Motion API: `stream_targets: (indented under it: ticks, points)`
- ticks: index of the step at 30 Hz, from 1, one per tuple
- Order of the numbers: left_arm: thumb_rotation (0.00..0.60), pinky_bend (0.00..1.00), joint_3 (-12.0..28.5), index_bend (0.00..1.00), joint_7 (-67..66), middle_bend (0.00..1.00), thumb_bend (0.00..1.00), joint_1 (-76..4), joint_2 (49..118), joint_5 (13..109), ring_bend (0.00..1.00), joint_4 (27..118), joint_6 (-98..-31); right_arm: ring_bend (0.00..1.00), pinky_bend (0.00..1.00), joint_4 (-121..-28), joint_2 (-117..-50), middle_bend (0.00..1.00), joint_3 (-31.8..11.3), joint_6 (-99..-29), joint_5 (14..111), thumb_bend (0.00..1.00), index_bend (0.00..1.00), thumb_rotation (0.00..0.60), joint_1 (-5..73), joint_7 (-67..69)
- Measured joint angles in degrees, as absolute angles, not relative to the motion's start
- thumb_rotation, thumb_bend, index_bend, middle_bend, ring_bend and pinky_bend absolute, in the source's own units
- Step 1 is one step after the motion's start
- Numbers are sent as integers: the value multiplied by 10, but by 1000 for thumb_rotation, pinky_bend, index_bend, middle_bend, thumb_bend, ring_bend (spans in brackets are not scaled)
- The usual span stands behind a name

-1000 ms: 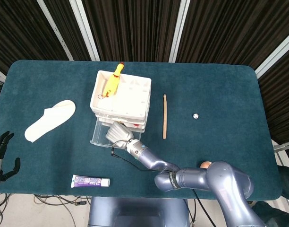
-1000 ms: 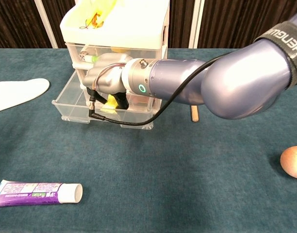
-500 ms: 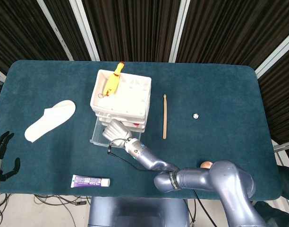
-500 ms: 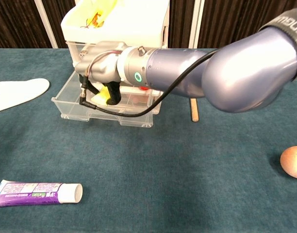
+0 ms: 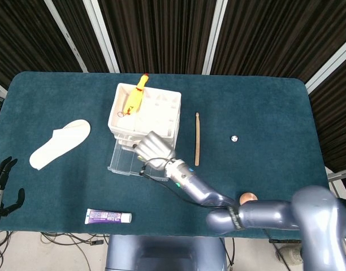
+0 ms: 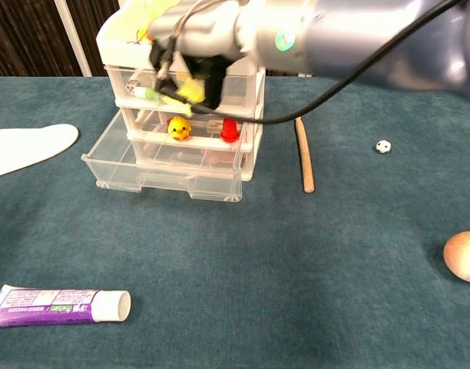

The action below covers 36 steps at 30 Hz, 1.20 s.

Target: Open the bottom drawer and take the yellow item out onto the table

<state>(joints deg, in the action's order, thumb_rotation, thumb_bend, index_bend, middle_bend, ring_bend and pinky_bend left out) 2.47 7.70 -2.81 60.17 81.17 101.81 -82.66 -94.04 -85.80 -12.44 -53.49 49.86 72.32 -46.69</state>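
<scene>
1. The right hand (image 6: 200, 58) was raised in front of the drawer unit (image 5: 145, 118), fingers clenched around the yellow item (image 6: 191, 90).
2. The bottom drawer (image 6: 162, 165) stood pulled out toward 6 o'clock.
3. The left hand (image 5: 0, 186) hung released over the bench (image 5: 263, 113) at 9 o'clock.
4. A rubber chicken (image 5: 134, 97) lay on top of the unit.
5. A drumstick (image 5: 197, 138) lay at 3 o'clock of the unit, a toothpaste tube (image 6: 58, 304) at 7 o'clock.
</scene>
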Motion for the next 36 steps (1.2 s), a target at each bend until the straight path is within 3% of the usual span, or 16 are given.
stream_targets:
  ticks: [5, 15, 31, 36]
  points:
    - [600, 0, 25, 21, 75, 0, 514, -27, 603, 813, 0, 1020, -830, 1000, 1000, -1001, -797, 1000, -93, -547, 510, 375, 575, 600, 682, -454]
    - [600, 0, 25, 21, 71, 0, 514, -27, 605, 816, 0, 1020, -832, 1000, 1000, -1001, -772, 1000, -36, -550, 551, 375, 588, 600, 632, -426]
    - [600, 0, 24, 21, 72, 0, 514, -27, 604, 816, 0, 1019, -831, 1000, 1000, -874, -864, 1000, 5, -519, 537, 372, 588, 600, 604, -439]
    - [600, 0, 23, 20, 72, 0, 514, -27, 604, 816, 0, 1019, -829, 1000, 1000, -838, -893, 1000, 9, -502, 532, 296, 534, 600, 600, -438]
